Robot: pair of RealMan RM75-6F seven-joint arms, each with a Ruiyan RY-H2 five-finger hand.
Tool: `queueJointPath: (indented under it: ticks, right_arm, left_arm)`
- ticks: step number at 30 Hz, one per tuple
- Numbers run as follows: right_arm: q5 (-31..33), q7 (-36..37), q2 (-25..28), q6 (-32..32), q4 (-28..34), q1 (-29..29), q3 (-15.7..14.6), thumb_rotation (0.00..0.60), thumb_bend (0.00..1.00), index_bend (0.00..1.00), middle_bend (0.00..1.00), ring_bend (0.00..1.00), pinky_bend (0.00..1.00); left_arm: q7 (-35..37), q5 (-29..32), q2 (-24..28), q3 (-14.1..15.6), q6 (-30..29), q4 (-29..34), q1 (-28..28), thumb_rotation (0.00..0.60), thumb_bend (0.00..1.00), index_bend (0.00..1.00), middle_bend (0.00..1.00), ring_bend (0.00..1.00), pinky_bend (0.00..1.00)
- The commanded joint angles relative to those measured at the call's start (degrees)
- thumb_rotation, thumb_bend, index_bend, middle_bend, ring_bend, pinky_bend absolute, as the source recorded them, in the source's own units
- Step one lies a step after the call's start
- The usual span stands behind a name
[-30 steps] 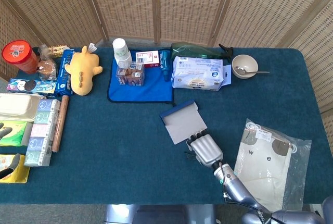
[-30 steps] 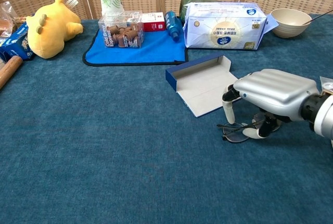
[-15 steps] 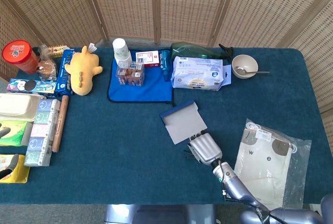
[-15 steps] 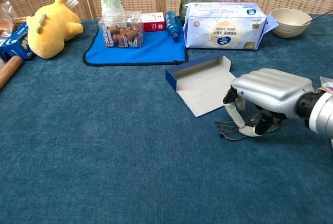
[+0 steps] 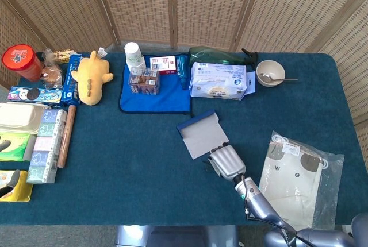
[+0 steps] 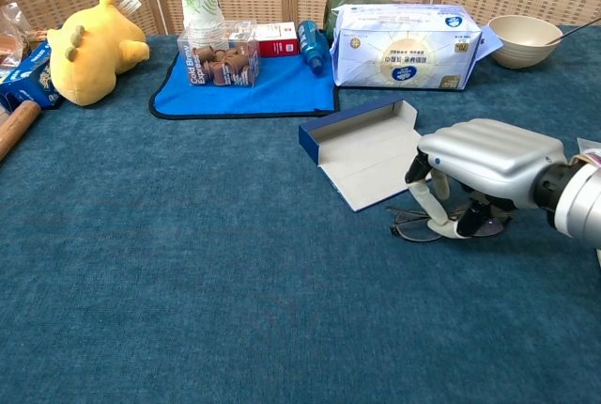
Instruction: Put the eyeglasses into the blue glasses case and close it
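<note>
The right hand was low over the blue cloth of the table, just beside the near right corner of the open blue glasses case. Its fingers were curled down around the eyeglasses, and the thumb and one finger seemed to pinch the thin frame between them. The eyeglasses were partly under the palm, and one lens came out on the side toward the case. They looked to be touching the cloth or just above it; I could not tell which. They were outside the case, close to its edge.

The case lay flat with its lid folded back, and its grey inside held nothing. In the head view the same hand was just below the case.

Behind the case there was a white pack of wipes and a bowl. A yellow plush toy lay far to the left. Only the fingertips of the left hand appeared, at the left edge of the head view.
</note>
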State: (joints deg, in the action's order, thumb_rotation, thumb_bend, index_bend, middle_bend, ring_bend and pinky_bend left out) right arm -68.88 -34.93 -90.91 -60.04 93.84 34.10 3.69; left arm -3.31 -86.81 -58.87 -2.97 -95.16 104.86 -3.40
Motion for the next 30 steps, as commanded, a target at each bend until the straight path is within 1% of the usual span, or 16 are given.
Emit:
queueJointPath:
  ticks: [1,11,15,20,22,25,27,30]
  right_arm:
    - [-0.5,0.5,-0.1,-0.3,-0.3,-0.1,-0.2,0.600,0.34,0.74,0.55,0.52,0.39]
    - [-2.6,1.5,0.5,-2.0,0.7,-0.3,0.1,0.600,0.34,0.74,0.55,0.52,0.39]
    - [-3.4,1.6,1.3,-2.2,1.6,0.4,1.1,0.600,0.34,0.74,0.55,0.52,0.39]
    - [-2.6,1.8,1.8,-1.8,2.1,0.0,0.4,0.600,0.35,0.71,0.54,0.52,0.39]
    - [-2.1,1.6,1.8,-1.7,1.9,-0.3,0.0,0.600,0.36,0.68,0.53,0.51,0.39]
    - [-1.4,0.8,1.8,-1.8,2.1,-0.7,-0.8,0.600,0.41,0.59,0.50,0.49,0.39]
    - [-1.4,-0.1,2.0,-2.1,2.5,-1.0,-1.2,0.600,0.44,0.49,0.47,0.47,0.39]
    - [-1.7,-1.5,2.2,-3.2,3.0,-1.3,-1.5,0.600,0.45,0.35,0.43,0.46,0.39]
  left_arm:
    - [0.0,0.0,0.0,0.0,0.0,0.0,0.0,0.600,0.29,0.20,0.13,0.03,0.00]
    - [-0.2,0.0,0.0,-0.1,0.2,0.1,0.1,0.600,0.29,0.20,0.13,0.03,0.00]
    - [-0.5,-0.3,0.0,0.0,0.2,0.3,0.2,0.600,0.29,0.20,0.13,0.04,0.00]
    - [-0.5,-0.1,0.1,0.0,0.1,0.5,0.0,0.600,0.29,0.20,0.13,0.03,0.00]
    - [-0.7,-0.2,0.0,0.0,0.1,0.5,0.1,0.600,0.29,0.20,0.13,0.04,0.00]
    - [-0.7,-0.3,0.1,0.0,0.2,0.6,0.1,0.600,0.29,0.20,0.13,0.04,0.00]
    - [-0.8,-0.2,0.1,-0.2,0.2,0.6,0.2,0.600,0.29,0.20,0.13,0.03,0.00]
    - [-0.8,-0.4,0.0,-0.2,0.3,0.7,0.4,0.600,0.29,0.21,0.13,0.03,0.00]
